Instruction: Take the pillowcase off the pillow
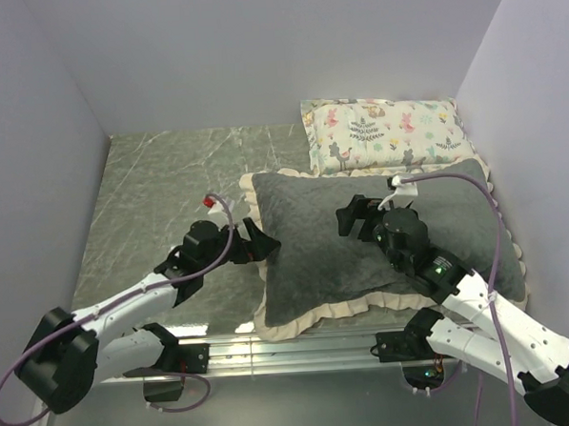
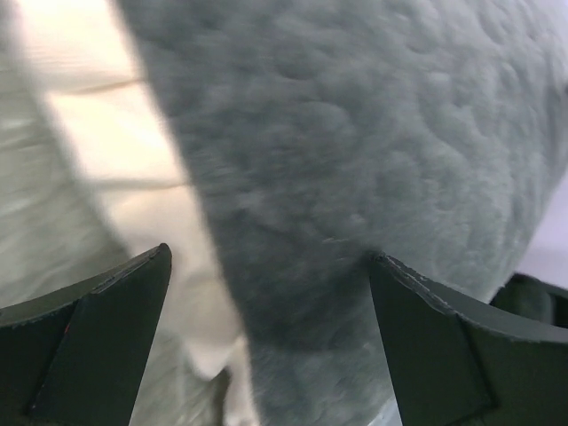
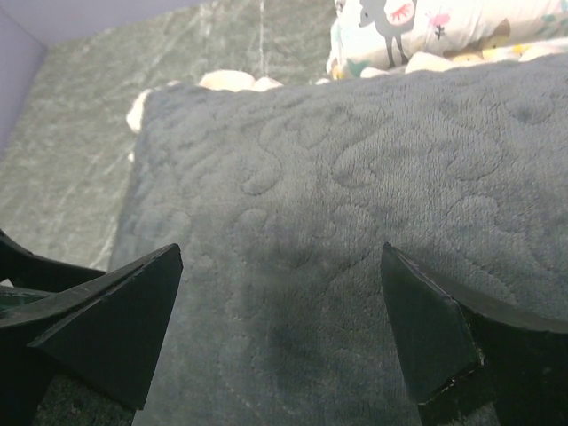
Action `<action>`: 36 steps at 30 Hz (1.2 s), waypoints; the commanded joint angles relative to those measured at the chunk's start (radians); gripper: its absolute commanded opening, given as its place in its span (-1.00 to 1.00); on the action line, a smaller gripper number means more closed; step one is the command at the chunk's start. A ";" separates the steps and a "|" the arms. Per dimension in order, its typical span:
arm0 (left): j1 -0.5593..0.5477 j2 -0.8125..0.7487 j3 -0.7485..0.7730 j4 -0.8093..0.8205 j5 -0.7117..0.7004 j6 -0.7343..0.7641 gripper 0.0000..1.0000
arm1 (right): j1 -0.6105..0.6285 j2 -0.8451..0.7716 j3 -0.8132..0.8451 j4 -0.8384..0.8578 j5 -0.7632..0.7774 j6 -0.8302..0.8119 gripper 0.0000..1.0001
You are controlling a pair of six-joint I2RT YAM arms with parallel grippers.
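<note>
- Dark grey plush pillowcase [image 1: 315,254] with cream ruffled frill [image 1: 309,323] lies flat on the right half of the grey marble-patterned worktop [image 1: 159,181]. Its near edge reaches the worktop's near edge.
- The pillow is not visible in any view. Judged to be fully inside the pillowcase, given how plump the cover looks.
- A smaller pastel animal-print pillow [image 1: 385,131] sits at the far right corner of the worktop, just touching the frill. It is not part of the job.
- Left gripper [image 1: 263,241]: jaws wide apart, holding nothing, at the left edge of the pillowcase. The wrist view shows grey plush and cream frill between the fingers.
- Right gripper [image 1: 348,221]: jaws wide apart, holding nothing, over the middle of the pillowcase top. Plush fills the gap between the fingers in the wrist view.
- Step in hand, as judged: taking the first grips. No removal done yet.
- Which side the opening is on cannot be told from these views. Find it before pulling.
- Method note: the left gripper should pinch only the frill or one layer of plush at the edge, not the stuffing beneath.
- The right gripper should press down or pinch deep enough to catch the pillow through the cover, so the two can be drawn apart.
- Risk: plush is slippery and thick, so a shallow pinch may slide off. The whole bundle may also drag toward the animal-print pillow.
</note>
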 commanded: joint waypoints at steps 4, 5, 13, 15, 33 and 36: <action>-0.081 0.140 0.006 0.339 0.085 -0.053 0.99 | 0.007 0.037 -0.029 0.070 0.012 -0.005 1.00; -0.089 0.159 0.017 0.349 0.083 -0.061 0.99 | 0.007 0.037 -0.033 0.076 0.009 -0.004 0.99; -0.109 0.178 0.127 0.082 -0.139 -0.075 -0.99 | 0.007 0.059 -0.015 0.071 -0.003 -0.013 0.99; -0.092 0.129 0.139 -0.013 -0.283 -0.097 -0.99 | 0.007 0.059 -0.004 0.068 -0.008 -0.022 0.99; 0.361 -0.258 0.158 -0.476 -0.475 -0.187 -0.99 | 0.054 0.034 0.079 -0.054 -0.155 -0.084 0.99; 0.364 -0.255 0.155 -0.474 -0.497 -0.183 -0.99 | 0.100 -0.028 0.047 -0.081 -0.138 -0.076 0.99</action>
